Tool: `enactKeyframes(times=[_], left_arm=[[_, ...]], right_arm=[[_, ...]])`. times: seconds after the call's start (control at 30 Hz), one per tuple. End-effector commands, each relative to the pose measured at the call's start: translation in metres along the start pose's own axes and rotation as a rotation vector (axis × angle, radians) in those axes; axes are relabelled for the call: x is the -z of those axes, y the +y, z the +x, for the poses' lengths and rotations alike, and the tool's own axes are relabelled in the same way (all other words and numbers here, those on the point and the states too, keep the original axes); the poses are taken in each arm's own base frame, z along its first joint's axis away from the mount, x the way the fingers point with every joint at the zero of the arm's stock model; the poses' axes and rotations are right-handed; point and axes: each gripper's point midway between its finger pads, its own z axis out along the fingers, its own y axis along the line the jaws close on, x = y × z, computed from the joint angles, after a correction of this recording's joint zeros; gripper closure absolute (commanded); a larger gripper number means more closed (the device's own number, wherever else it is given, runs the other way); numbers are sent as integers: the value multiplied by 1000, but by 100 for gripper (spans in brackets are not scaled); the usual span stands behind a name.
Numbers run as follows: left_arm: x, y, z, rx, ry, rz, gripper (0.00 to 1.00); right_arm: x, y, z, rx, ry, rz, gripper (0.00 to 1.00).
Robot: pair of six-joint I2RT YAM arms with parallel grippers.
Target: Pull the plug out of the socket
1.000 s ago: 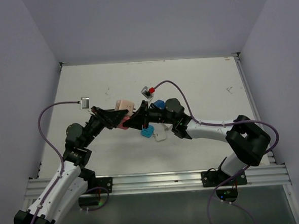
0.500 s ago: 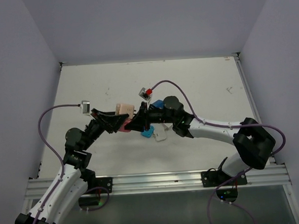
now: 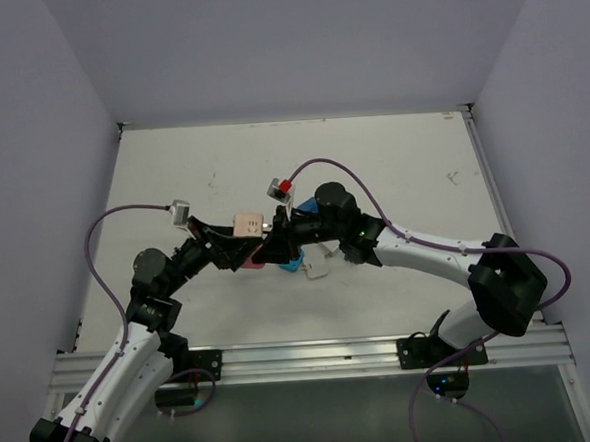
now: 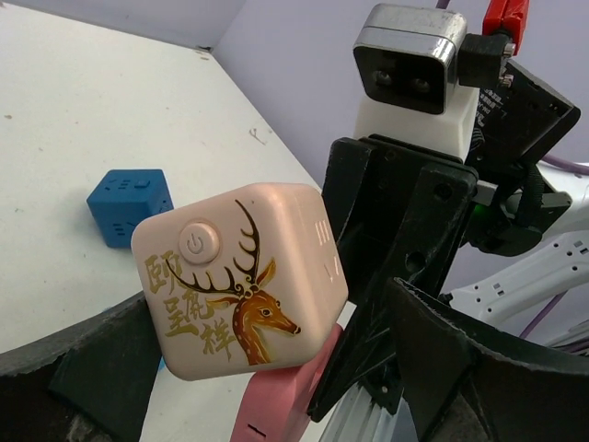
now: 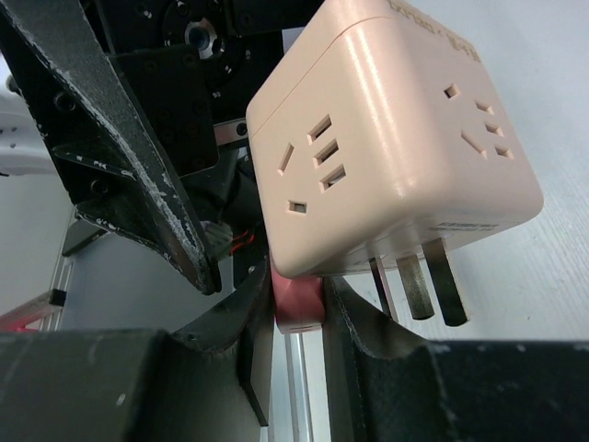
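The socket is a beige cube (image 3: pixel 245 225) with a deer picture (image 4: pixel 239 276), held above the table. Its own metal prongs (image 5: pixel 419 281) show bare. A pink plug (image 4: pixel 276 405) sits in its underside; it also shows in the top view (image 3: pixel 251 264). My right gripper (image 5: pixel 299 318) is shut on the pink plug (image 5: pixel 299 299) just under the cube (image 5: pixel 386 147). It reaches in from the right in the top view (image 3: pixel 269 251). My left gripper (image 4: pixel 276 304) is open and straddles the cube. Its left finger (image 4: pixel 83 368) touches the cube; its right finger (image 4: pixel 479 359) stands apart, outside the right gripper.
A dark blue cube socket (image 3: pixel 314 206) stands on the table behind the grippers; it also shows in the left wrist view (image 4: pixel 129 204). A light blue piece (image 3: pixel 293 264) and a white piece (image 3: pixel 316 271) lie just right of the plug. Walls close in the white table (image 3: pixel 392 165).
The left gripper has opened wider around the cube. The right wrist has shifted left. The cube has come slightly nearer to the arms' bases.
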Motion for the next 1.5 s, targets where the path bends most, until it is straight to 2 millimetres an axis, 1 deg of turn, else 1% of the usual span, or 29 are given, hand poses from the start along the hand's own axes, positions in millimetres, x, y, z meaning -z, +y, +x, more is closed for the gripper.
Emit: enactKeyframes(times=[0.0, 0.13, 0.33, 0.63, 1.03, 1.13, 1.17, 1.23, 1.27, 1.33, 1.47], left_arm=[[-1, -24, -26, -69, -66, 68, 1], [-1, -25, -29, -45, -73, 61, 0], [-3, -26, -29, -26, -67, 65, 2], [-2, -28, -31, -21, -79, 70, 21], [2, -37, -36, -43, -112, 111, 43], [4, -41, -36, -58, -129, 135, 50], [6, -43, -37, -61, -136, 142, 56], [8, -46, -38, -73, -151, 161, 63], [9, -47, -39, -78, -155, 165, 68], [11, -51, -39, -93, -164, 182, 70], [17, -60, -42, -125, -190, 224, 73]], right_arm=[[6, 9, 4, 13, 53, -22, 100], [7, 9, 11, 16, 80, -29, 100], [9, 9, 15, 28, 106, -39, 100], [14, 3, 24, 12, 139, -46, 100], [11, 2, 45, -34, 212, -101, 100], [11, 0, 48, -55, 224, -108, 100], [11, 0, 48, -63, 225, -108, 100], [11, -2, 48, -72, 219, -112, 100], [12, -2, 48, -93, 217, -112, 100], [12, -3, 45, -111, 197, -113, 100], [12, -12, 47, -175, 184, -96, 100]])
